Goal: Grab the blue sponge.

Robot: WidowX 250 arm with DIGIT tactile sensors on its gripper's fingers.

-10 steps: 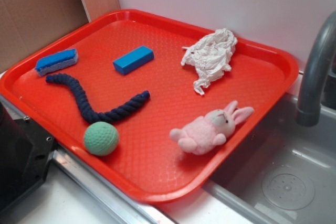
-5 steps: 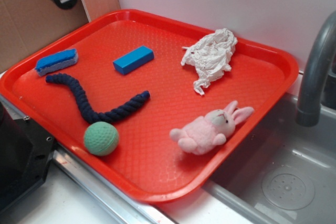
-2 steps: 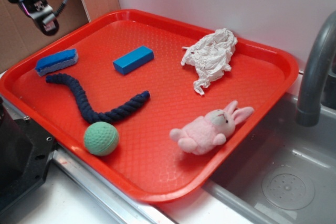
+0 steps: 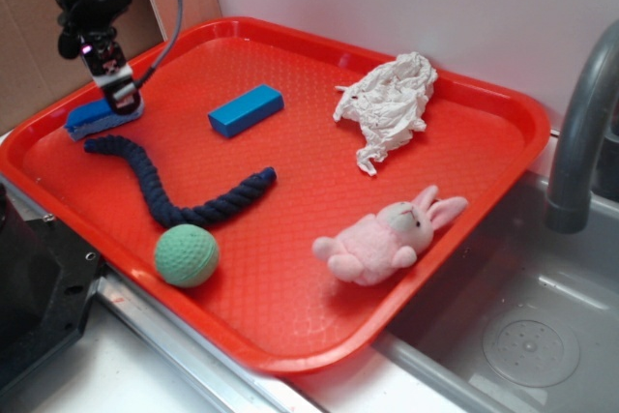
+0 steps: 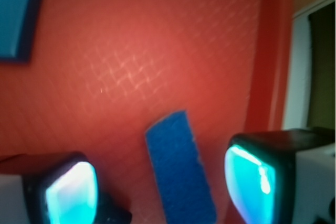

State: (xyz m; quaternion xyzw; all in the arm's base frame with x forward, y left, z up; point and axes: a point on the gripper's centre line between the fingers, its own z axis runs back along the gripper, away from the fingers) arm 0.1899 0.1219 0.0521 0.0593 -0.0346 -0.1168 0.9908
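Tray (image 4: 484, 157): glossy red plastic w/ fine diamond texture. Blue sponge (image 5: 181, 174): matt, porous foam. Rope (image 4: 174, 195): twisted navy cord. Bunny (image 4: 387, 239): fuzzy pink plush. Wad (image 4: 387, 103): crumpled white paper. Ball (image 4: 186, 255): dimpled, green.

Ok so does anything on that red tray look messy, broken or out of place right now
Nothing looks broken or spilled. The only untidy item is the crumpled white paper, wadded near the tray's far edge. The blue sponge lies flat between the open claw's fingers, and the blue block, rope, green ball and pink bunny lie apart.
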